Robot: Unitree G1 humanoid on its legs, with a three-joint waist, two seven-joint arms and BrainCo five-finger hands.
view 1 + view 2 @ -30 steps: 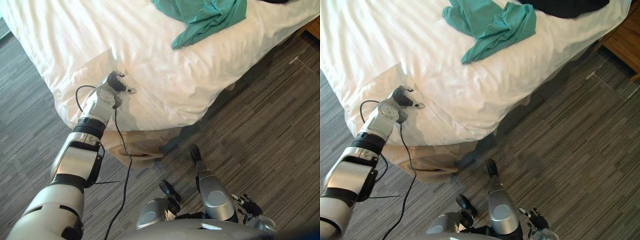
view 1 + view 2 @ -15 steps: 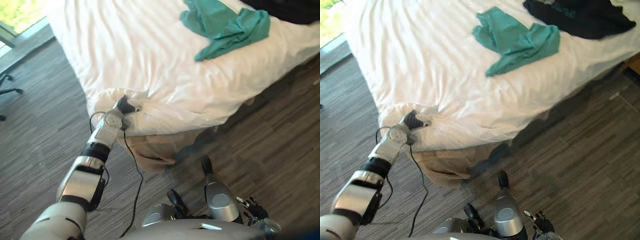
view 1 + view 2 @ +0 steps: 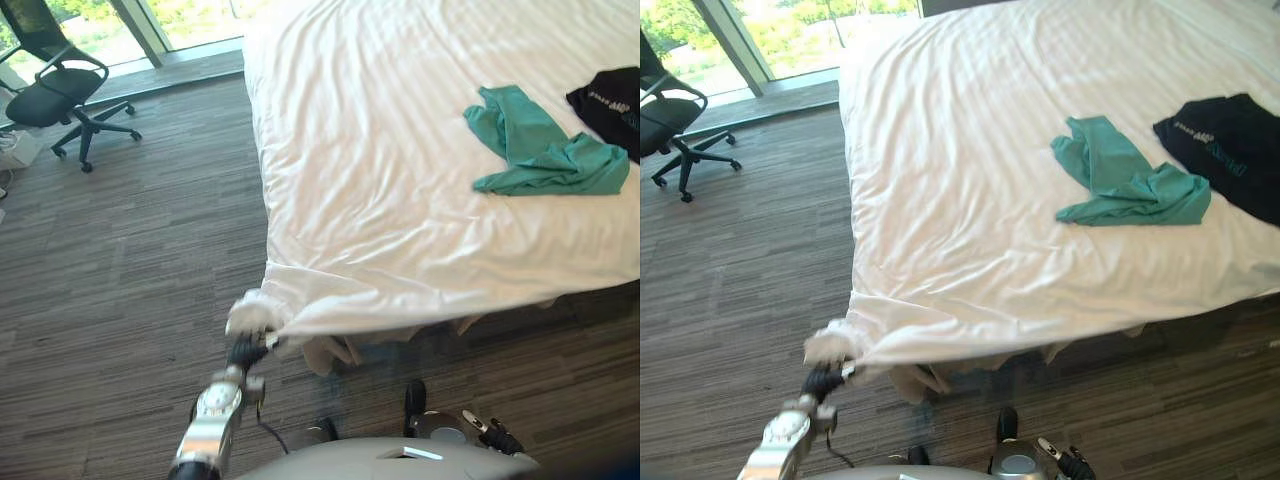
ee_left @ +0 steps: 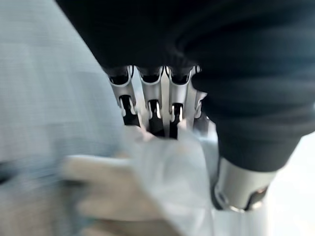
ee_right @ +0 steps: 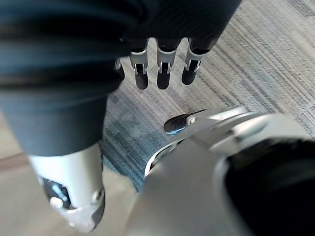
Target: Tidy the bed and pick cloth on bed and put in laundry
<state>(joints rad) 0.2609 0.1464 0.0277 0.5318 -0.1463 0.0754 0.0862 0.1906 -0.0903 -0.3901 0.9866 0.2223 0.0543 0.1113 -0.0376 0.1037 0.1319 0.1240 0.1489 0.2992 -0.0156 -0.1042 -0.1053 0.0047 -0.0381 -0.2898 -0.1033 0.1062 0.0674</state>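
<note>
Grey floor [image 3: 120, 250], white bed [image 3: 400, 180] | left hand [image 3: 246, 351] clenched on bunched sheet corner [image 3: 255, 312] | teal cloth [image 3: 535, 150], black garment [image 3: 610, 100] on bed, well beyond that hand, rightward | right hand [image 3: 497, 438] relaxed, empty, over floor

A white bed cover [image 3: 400, 180] lies spread across the bed, lightly creased, its near edge hanging over the side. Its near left corner is bunched into a wad and pulled out past the bed's edge, gripped in the curled fingers of the left hand [image 3: 245, 350]. A crumpled teal garment [image 3: 535, 155] lies on the cover towards the right side. A black garment [image 3: 612, 100] lies flat just beside it, further right.
</note>
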